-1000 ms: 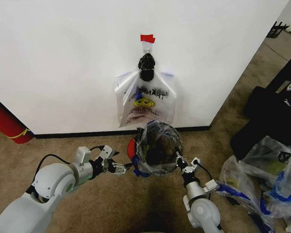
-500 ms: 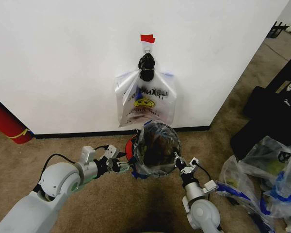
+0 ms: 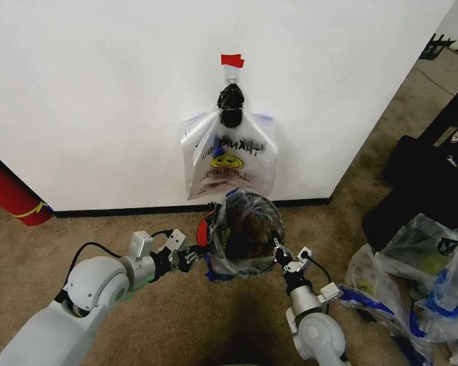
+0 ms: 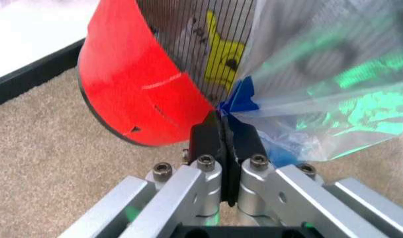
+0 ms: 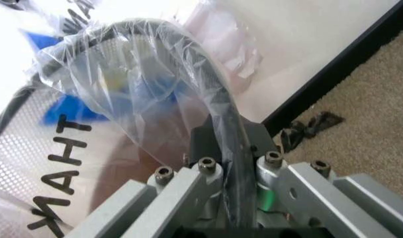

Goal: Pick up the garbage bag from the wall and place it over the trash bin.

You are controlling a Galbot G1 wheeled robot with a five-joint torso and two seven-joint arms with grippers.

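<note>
Head view shows the garbage bag (image 3: 244, 232) draped over the trash bin (image 3: 207, 231) below the wall (image 3: 99, 99), the left gripper (image 3: 189, 258) pinching its blue edge and the right gripper (image 3: 284, 259) clamping film against the rim, apparently to stretch it.

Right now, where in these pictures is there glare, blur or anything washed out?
Left wrist view: green glare streaks on the garbage bag, whose far parts are blurred; the left gripper is sharp. Right wrist view: the wall is washed out, and the bag film is shiny over the trash bin rim. Head view: evenly lit.
</note>
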